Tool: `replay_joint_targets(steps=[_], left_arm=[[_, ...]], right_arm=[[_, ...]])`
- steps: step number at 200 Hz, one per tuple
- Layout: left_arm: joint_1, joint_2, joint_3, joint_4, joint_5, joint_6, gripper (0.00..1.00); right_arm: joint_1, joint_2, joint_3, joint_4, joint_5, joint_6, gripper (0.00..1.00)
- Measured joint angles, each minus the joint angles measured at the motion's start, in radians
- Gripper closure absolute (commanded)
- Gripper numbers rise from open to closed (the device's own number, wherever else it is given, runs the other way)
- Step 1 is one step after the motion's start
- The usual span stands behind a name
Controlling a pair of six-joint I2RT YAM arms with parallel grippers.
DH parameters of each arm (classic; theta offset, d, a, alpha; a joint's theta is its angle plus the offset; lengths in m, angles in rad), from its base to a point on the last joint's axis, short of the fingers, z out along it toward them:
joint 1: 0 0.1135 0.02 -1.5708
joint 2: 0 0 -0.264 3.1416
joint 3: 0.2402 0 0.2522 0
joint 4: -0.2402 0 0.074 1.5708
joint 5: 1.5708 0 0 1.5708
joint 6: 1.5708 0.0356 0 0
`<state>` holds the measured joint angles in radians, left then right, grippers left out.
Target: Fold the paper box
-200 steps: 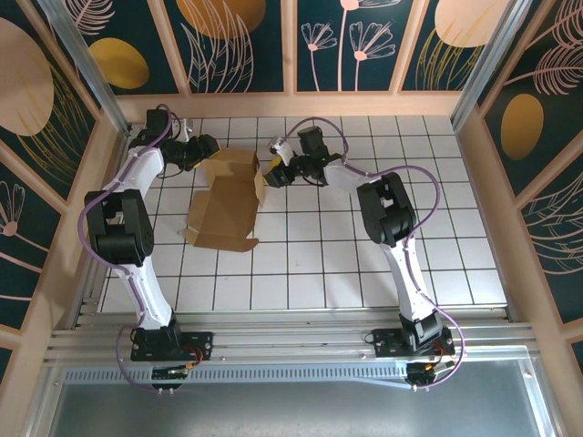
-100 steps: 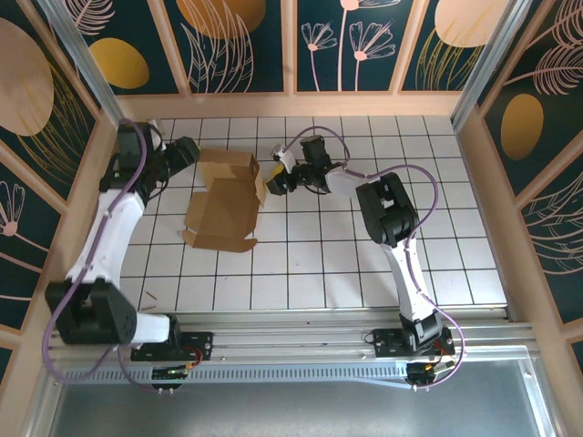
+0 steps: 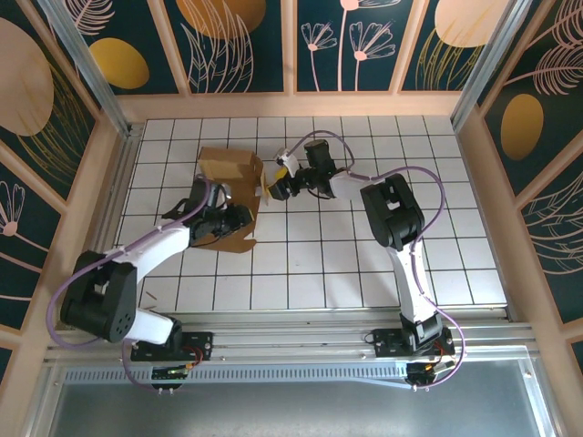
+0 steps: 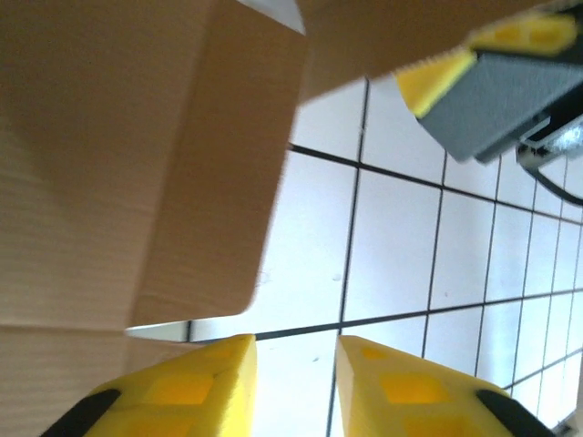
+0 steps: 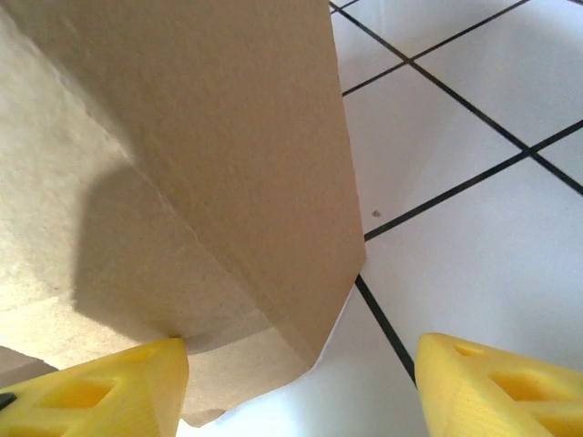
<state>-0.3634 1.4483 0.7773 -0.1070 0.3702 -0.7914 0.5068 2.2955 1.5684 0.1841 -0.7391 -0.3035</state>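
Since 0.5 s ago the left gripper (image 3: 239,218) has swung from far-left onto the box (image 3: 228,167) near-right part, fingers narrowly apart and empty; right gripper (image 3: 271,187) fingers wide, box's right edge between them.

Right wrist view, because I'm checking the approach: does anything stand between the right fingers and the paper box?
Nothing visible does. A flap of the paper box hangs directly ahead of the right gripper, between its open fingers, with bare white tile beside it.
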Motion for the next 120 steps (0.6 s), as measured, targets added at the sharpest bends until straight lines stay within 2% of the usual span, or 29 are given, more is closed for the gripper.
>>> replay_joint_targets(steps=[32, 75, 120], left_arm=[[-0.012, 0.085, 0.001, 0.074, 0.011, -0.008, 0.79], [-0.05, 0.224, 0.007, 0.079, 0.011, 0.006, 0.8], [-0.058, 0.251, 0.007, 0.08, -0.001, 0.024, 0.82]], right_arm=[[0.001, 0.0, 0.0, 0.008, 0.005, 0.004, 0.32], [0.009, 0.0, 0.011, 0.01, 0.005, 0.009, 0.31], [0.024, 0.0, 0.055, 0.019, 0.005, 0.045, 0.3]])
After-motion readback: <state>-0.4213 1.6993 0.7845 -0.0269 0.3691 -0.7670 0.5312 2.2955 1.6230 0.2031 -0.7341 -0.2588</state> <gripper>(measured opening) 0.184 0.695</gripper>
